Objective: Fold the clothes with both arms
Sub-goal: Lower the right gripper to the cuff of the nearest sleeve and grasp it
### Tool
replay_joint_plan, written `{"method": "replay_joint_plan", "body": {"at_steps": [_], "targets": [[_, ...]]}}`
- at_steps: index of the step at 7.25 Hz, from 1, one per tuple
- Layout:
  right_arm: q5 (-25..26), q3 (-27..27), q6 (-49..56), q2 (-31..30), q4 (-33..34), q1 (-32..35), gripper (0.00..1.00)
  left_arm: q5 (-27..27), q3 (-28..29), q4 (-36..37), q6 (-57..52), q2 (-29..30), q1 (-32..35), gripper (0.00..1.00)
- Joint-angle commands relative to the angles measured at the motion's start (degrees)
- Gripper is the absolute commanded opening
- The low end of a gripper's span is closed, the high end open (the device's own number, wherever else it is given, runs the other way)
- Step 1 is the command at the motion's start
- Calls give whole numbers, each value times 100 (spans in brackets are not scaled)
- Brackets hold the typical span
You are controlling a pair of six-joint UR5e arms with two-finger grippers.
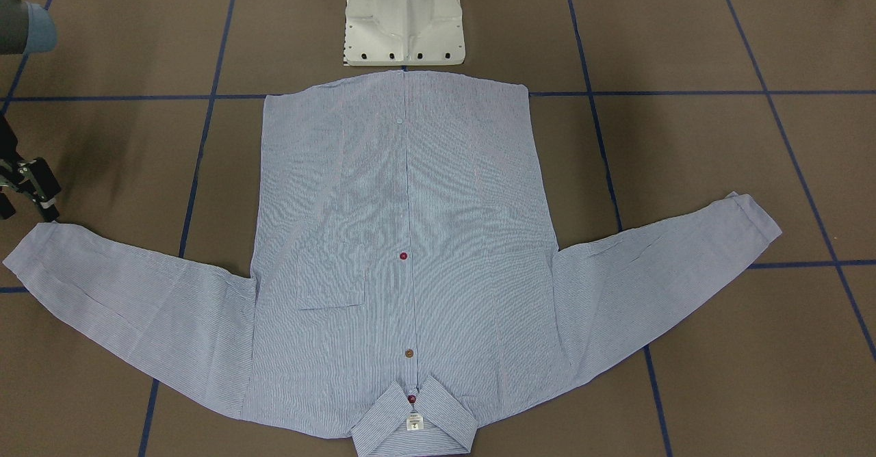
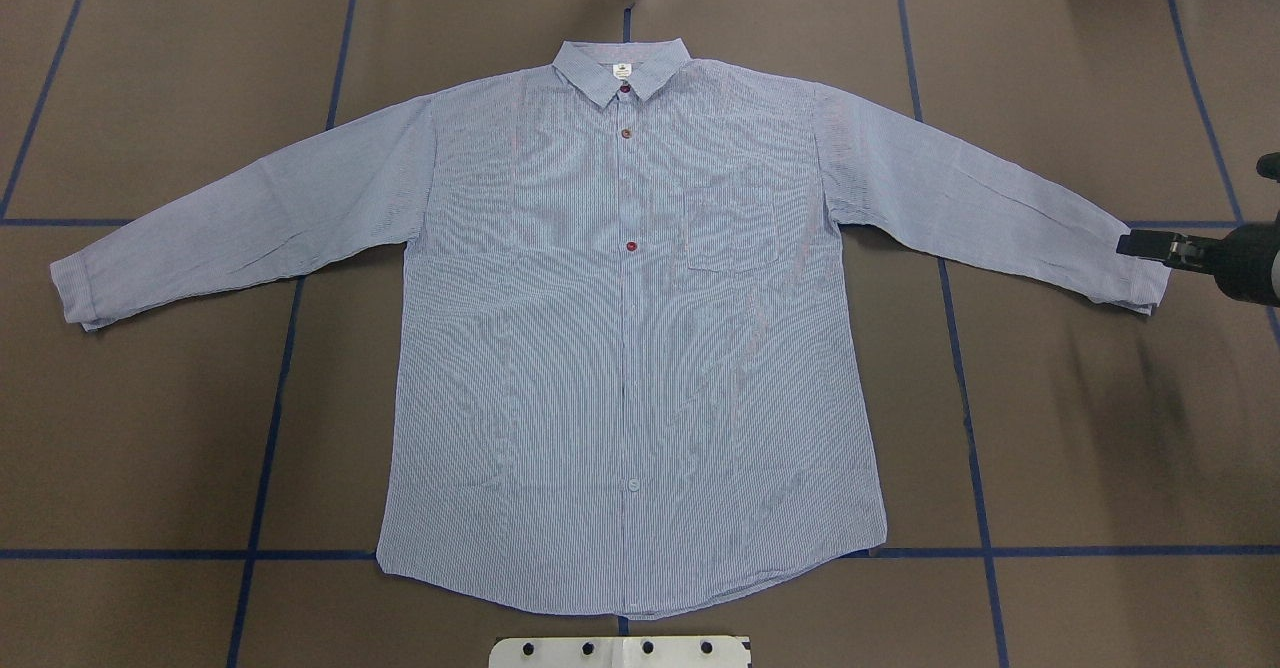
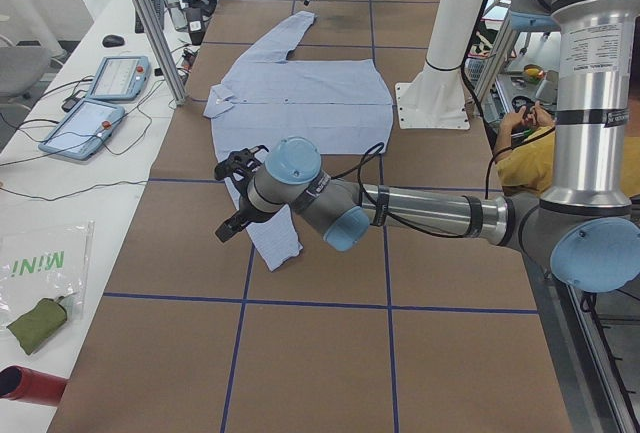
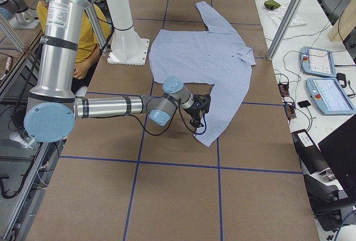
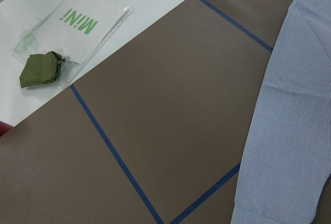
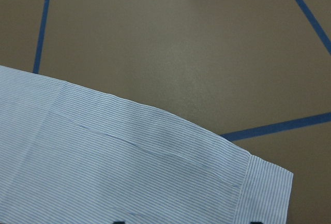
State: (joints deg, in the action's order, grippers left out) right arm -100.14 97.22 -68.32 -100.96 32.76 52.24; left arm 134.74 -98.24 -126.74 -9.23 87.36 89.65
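Your shirt [image 2: 620, 348] lies flat and face up on the brown table [image 2: 1050, 448]. Its hem sits just in front of the white pedestal base [image 1: 404, 19], and its collar [image 2: 620, 68] is on the side away from that base. Both sleeves spread out to either side of the base.

Out to the base's right, the right gripper [image 2: 1135, 245] sits at that sleeve's cuff [image 2: 1145, 286]. Its wrist camera shows the two fingertips [image 6: 119, 222] set wide apart with the striped cuff band between them, so the jaws stand parted. They do not touch the cloth.

Out to the base's left, the left gripper [image 3: 225, 201] hangs high, out past the other sleeve's cuff [image 2: 75, 283]. Only the side view shows this gripper, so you cannot tell whether it is parted or closed.
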Motion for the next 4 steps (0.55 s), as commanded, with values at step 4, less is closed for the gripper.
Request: {"method": "replay_joint_plan", "body": {"at_steps": [4], "targets": [[434, -792, -182, -2, -640, -249, 67, 0, -3, 0, -9, -9, 0, 100]]}}
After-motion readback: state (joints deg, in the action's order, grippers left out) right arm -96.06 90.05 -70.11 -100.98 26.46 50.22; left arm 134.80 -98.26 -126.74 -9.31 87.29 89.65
